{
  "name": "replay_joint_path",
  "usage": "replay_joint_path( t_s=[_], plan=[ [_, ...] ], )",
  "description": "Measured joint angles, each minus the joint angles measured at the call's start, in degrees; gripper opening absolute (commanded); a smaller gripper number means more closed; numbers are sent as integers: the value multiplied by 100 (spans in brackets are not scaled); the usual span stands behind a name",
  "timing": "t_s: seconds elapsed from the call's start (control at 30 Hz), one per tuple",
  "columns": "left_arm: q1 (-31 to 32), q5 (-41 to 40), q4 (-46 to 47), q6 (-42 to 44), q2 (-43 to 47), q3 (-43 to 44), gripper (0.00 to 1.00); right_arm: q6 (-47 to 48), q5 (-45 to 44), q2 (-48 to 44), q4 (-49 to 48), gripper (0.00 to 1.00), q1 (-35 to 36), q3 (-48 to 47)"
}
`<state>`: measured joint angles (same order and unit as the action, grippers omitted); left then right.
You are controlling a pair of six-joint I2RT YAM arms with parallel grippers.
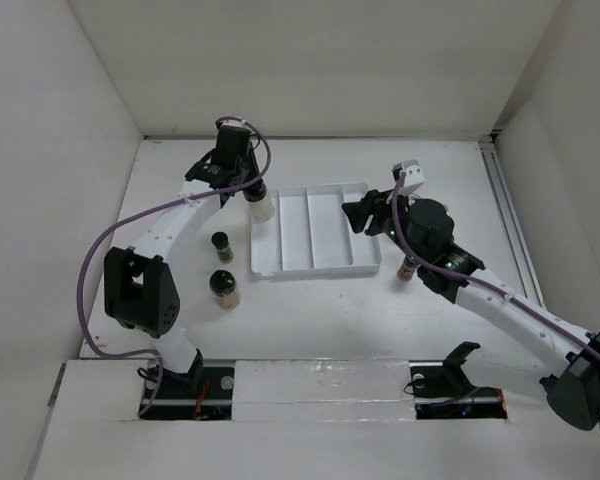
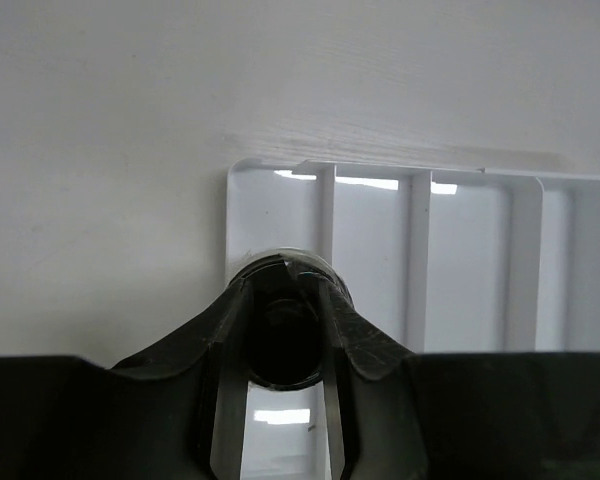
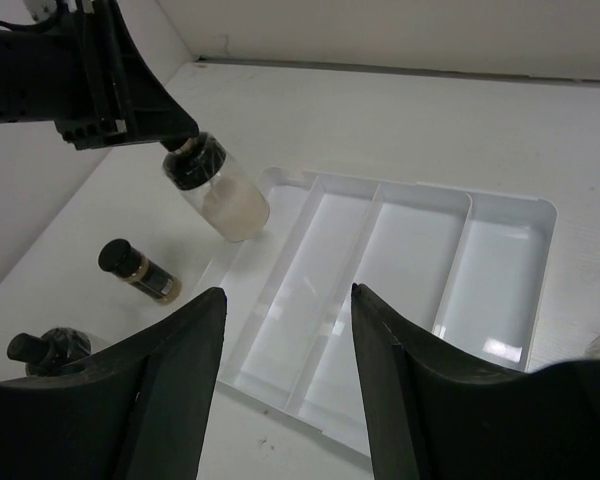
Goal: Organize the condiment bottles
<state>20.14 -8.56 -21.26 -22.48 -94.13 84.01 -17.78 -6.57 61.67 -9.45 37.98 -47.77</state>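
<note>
My left gripper is shut on the black cap of a clear bottle with beige contents. It holds the bottle tilted over the left edge of the white divided tray. In the left wrist view the fingers clamp the cap. The right wrist view shows this bottle hanging at the tray's leftmost compartment. My right gripper is open and empty, above the tray's right side. Two black-capped bottles are on the table left of the tray. Another bottle stands under my right arm.
The tray has several long compartments, all empty. White walls enclose the table on the left, back and right. The small dark-labelled bottle stands upright and the other is near the right wrist view's bottom left.
</note>
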Motion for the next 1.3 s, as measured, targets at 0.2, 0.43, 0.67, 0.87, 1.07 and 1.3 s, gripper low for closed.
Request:
replay_joint_path(
  t_s=[0.2,0.43,0.67,0.87,1.07,1.3],
  plan=[
    [205,-74,254,39,-337,46,9,0,4,39,0,59,0,0],
    [197,-365,481,90,-667,76,9,0,11,42,0,59,0,0],
    [190,-610,610,133,-708,76,12,0,13,63,-2,59,0,0],
    [190,-629,774,188,-787,76,24,4,13,98,0,59,0,0],
    [197,-625,981,190,-1029,74,46,15,13,98,0,59,0,0],
    [297,-590,1060,192,-944,74,80,22,-66,98,-2,56,7,0]
  ],
)
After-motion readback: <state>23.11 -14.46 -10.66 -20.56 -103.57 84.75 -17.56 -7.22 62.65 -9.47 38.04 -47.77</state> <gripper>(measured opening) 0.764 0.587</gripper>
